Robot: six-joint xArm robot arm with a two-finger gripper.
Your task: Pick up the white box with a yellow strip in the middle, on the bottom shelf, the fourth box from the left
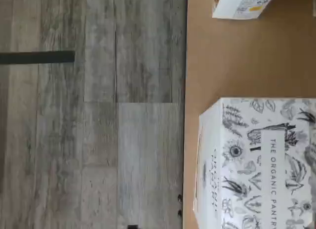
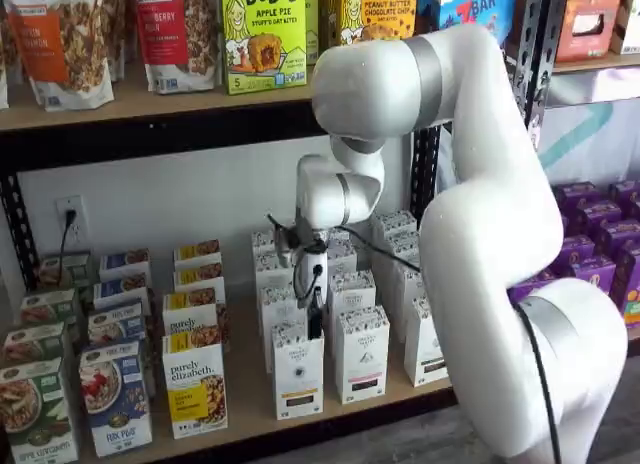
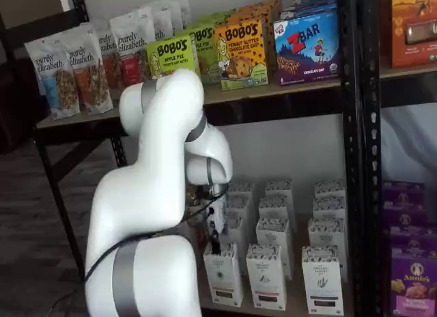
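The white box (image 2: 298,372) stands in the front row of the bottom shelf (image 2: 246,408), just right of a "purely elizabeth" box (image 2: 194,384). It also shows in a shelf view (image 3: 223,274). Its low front strip is yellow. My gripper (image 2: 315,325) hangs straight down over the box's top; it shows in both shelf views (image 3: 215,246). Only a dark finger shows, with no plain gap. The wrist view shows a speckled black-and-white box top (image 1: 261,165) marked "THE ORGANIC PANTRY" on the pale board (image 1: 237,61).
Alike white cartons (image 2: 361,354) (image 2: 425,342) stand to the right and in rows behind. Cereal boxes (image 2: 115,396) fill the shelf's left. A black upright (image 2: 425,169) and the upper shelf (image 2: 150,109) lie above. Grey plank floor (image 1: 98,115) lies past the shelf edge.
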